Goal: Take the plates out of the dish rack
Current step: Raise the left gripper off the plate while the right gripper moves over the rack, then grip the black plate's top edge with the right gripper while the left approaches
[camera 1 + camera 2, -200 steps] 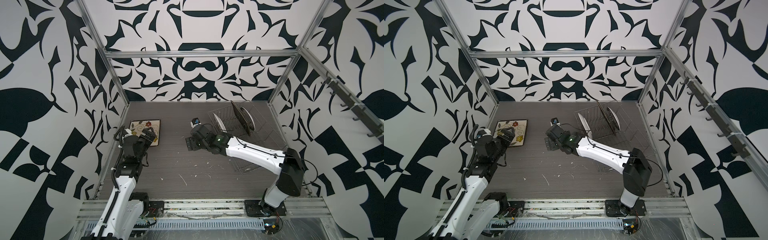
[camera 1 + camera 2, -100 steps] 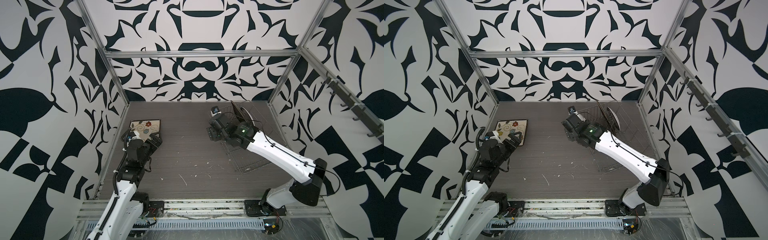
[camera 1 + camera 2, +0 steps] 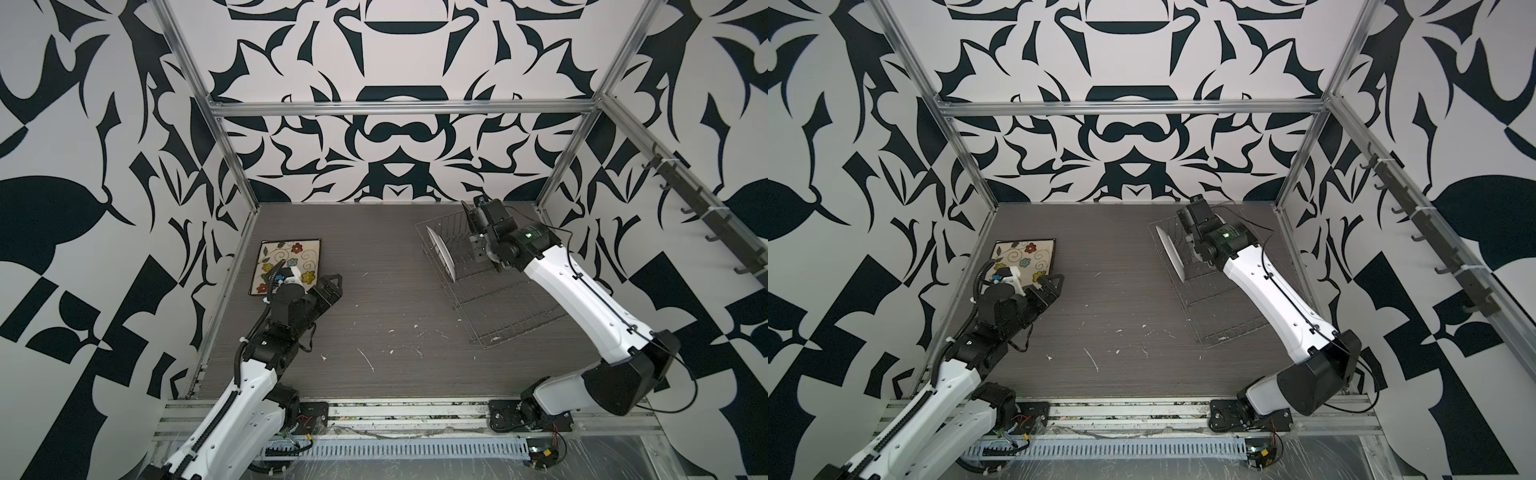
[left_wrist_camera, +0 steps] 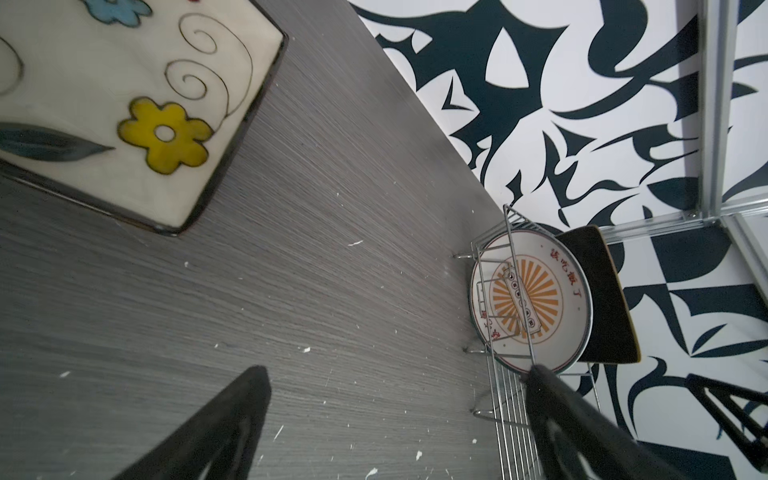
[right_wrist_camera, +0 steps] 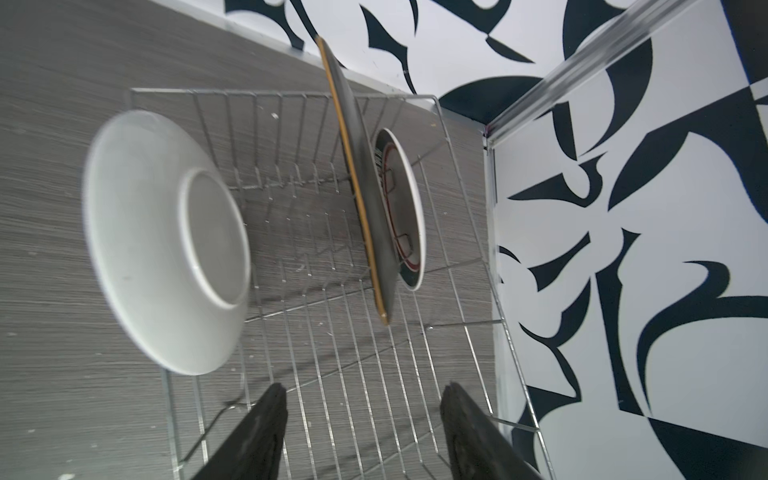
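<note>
Dish rack, right rear of table, holds, upright:
- round white plate, orange sunburst, red Chinese characters on rim
- black square plate
- dark-banded round plate

Flowered square plate lies flat, left rear, with open table between it and the rack. Right gripper spread, empty, above rack wires. Left gripper spread wide, empty, beside flowered plate.

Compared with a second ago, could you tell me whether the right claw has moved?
Yes. The right claw swung from the tabletop left of the silver wire dish rack to above the rack's far end, by the upright black square plate.
</note>
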Motion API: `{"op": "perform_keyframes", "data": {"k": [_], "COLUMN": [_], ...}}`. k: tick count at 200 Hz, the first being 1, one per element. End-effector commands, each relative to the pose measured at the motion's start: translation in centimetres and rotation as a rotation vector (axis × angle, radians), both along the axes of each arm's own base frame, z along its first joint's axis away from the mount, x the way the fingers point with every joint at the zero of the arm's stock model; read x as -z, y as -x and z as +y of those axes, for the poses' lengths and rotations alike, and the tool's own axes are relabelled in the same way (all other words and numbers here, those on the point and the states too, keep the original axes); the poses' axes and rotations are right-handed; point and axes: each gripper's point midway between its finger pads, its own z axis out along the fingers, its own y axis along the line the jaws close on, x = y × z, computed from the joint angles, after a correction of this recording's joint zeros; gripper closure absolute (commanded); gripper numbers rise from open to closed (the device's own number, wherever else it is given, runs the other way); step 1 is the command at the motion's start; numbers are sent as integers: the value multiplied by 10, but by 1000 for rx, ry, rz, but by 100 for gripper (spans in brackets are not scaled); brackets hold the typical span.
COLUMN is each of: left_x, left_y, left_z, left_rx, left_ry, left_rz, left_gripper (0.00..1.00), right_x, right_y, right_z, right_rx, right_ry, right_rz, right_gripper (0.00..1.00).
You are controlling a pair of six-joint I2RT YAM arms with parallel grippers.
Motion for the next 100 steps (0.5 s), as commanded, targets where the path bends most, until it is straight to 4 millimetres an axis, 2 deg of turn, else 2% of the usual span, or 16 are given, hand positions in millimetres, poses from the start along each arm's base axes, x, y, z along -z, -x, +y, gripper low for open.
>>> {"op": "perform_keyframes", "data": {"k": [1,32,57,81,100], "left_x": [-7,-7,-8,-26,-36], "left_y": [-5,-7,-7,-3,-5], "left_z": [-13,-38,-60,-90,-104], "left_rx": [16,81,125,211,218], "left_ry": [-8,-31,-33,-87,-180], "left_rz": [-51,-62,-72,-180,-242], "left_gripper": [1,1,1,1,1], "right_x": [-9,-4,4,12,19], "right_y": [-13,-26,-38,-49,-53], "right_z": [-4,-8,-10,-9,-9], "right_rx": [-25,-26,-44,-70,-80], "right_ry": [16,34,14,3,5], "right_rz": [-19,-23,-15,-16,-3], "right_gripper": [37,37,43,44,44]}}
